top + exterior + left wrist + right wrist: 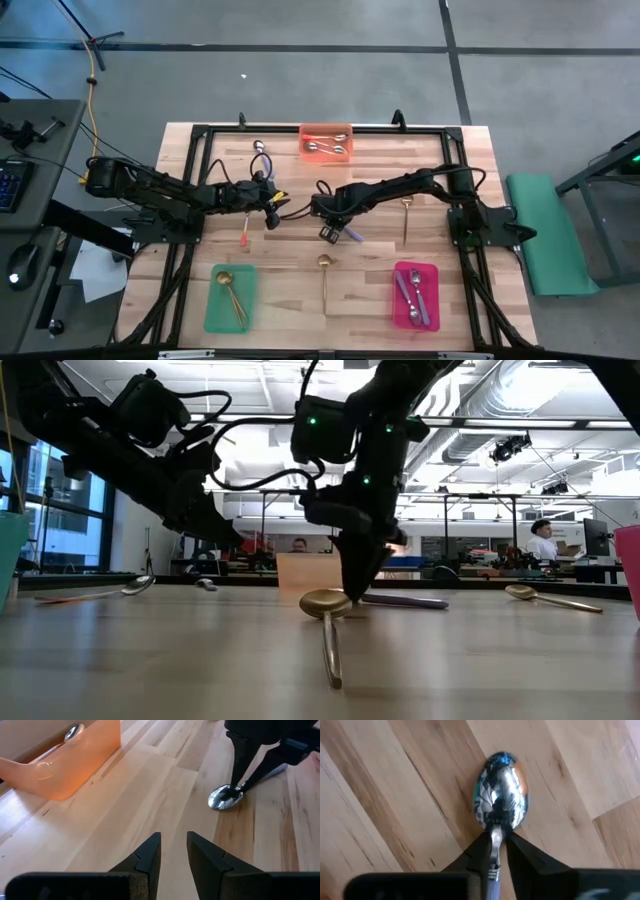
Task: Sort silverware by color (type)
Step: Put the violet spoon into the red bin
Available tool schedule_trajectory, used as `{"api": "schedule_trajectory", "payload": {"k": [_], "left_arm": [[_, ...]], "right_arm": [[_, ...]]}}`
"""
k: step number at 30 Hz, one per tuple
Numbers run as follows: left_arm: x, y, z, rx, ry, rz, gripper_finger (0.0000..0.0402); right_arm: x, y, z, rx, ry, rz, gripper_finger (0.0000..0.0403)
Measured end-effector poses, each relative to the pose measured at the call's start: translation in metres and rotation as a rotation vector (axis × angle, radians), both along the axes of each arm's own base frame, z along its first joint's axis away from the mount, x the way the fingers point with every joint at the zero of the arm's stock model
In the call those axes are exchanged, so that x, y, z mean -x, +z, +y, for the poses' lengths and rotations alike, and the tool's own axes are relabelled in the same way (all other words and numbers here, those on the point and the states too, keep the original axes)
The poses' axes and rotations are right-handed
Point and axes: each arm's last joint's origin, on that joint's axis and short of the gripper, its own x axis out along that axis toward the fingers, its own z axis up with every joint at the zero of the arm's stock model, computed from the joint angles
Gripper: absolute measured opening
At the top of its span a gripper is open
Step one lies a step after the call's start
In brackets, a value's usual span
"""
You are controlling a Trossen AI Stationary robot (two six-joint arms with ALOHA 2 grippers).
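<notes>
Right gripper [331,232] clamped on a purple-handled spoon [501,805] at table centre; left gripper [270,205] idle beside it.

I read the wooden table [370,290] first: beyond the right gripper sits the orange tray [326,143] holding three spoons, nearer than it the green tray [230,298] with gold spoons and the pink tray [415,295] with purple-handled ones. The right gripper's fingers [475,852] pinch the spoon's neck, bowl resting on the wood. A gold spoon [324,275] lies just in front of this gripper. The left gripper's fingers [147,857] stand slightly apart, holding nothing, with an orange-handled spoon [245,237] close by.
</notes>
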Motion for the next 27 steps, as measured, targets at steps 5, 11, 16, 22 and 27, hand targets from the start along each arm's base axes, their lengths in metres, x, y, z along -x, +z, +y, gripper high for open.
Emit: {"api": "schedule_trajectory", "payload": {"k": [5, 11, 16, 22, 27], "left_arm": [[0.000, 0.000, 0.000, -0.002, 0.001, -0.003, 0.0085], [0.000, 0.000, 0.000, -0.004, 0.002, -0.002, 0.0085], [0.000, 0.000, 0.000, -0.009, -0.001, 0.000, 0.0085], [0.000, 0.000, 0.000, -0.010, -0.001, 0.000, 0.0085], [0.000, 0.000, 0.000, -0.009, -0.002, 0.000, 0.0085]], "right_arm": [[-0.001, 0.000, 0.000, -0.006, 0.040, -0.005, 0.0006], [0.001, 0.010, 0.001, -0.026, 0.038, -0.028, 0.0002], [0.007, 0.027, 0.006, -0.033, 0.028, -0.043, 0.0001], [0.024, 0.055, 0.020, -0.080, -0.013, -0.013, 0.0001], [0.049, 0.089, 0.047, -0.173, -0.073, 0.002, 0.0000]]}}
